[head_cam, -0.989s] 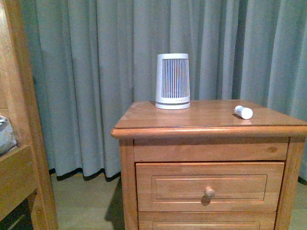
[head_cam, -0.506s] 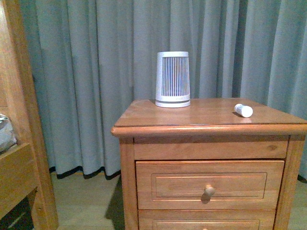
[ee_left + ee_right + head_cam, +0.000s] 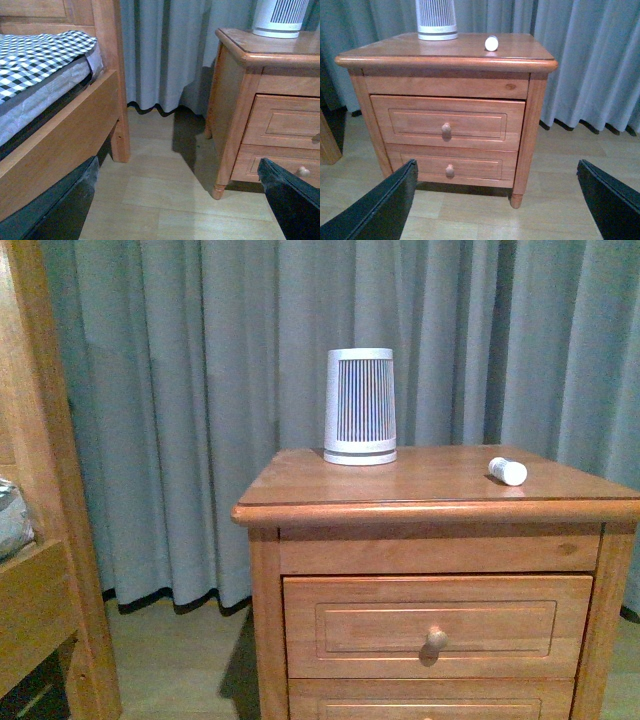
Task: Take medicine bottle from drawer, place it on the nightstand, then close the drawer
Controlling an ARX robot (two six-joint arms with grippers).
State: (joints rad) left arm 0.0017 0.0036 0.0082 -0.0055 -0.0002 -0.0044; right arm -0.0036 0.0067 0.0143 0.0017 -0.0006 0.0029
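**Bottle on the nightstand, drawer shut**

On top of the nightstand (image 3: pixel 440 485) the medicine bottle (image 3: pixel 507 471) lies on its side, toward the right part of the flat top, well apart from the ribbed white-grey device (image 3: pixel 360 407) that stands upright near the back edge. In the right wrist view the bottle (image 3: pixel 491 43) shows its round end to the camera, just beside the device (image 3: pixel 436 20).

Below the top, the upper drawer (image 3: pixel 437 629) sits flush with the cabinet front, its round wooden knob (image 3: pixel 437 639) in the middle of the panel. The lower drawer (image 3: pixel 451 167) is likewise shut, with its own knob (image 3: pixel 450 171).

Neither arm appears in the front view. The left hand (image 3: pixel 180 205) shows 2 dark fingers (image 3: pixel 62 207) spread wide, with nothing between them, over the pale wood floor (image 3: pixel 165 200) between the bed frame (image 3: pixel 65 145) and the nightstand. A checked sheet (image 3: pixel 35 55) covers the mattress there. The right hand (image 3: pixel 495 205) is also spread wide and empty, its 2 fingers (image 3: pixel 377 210) framing the nightstand's front from a little way off. Grey curtains (image 3: pixel 200 390) hang behind everything.
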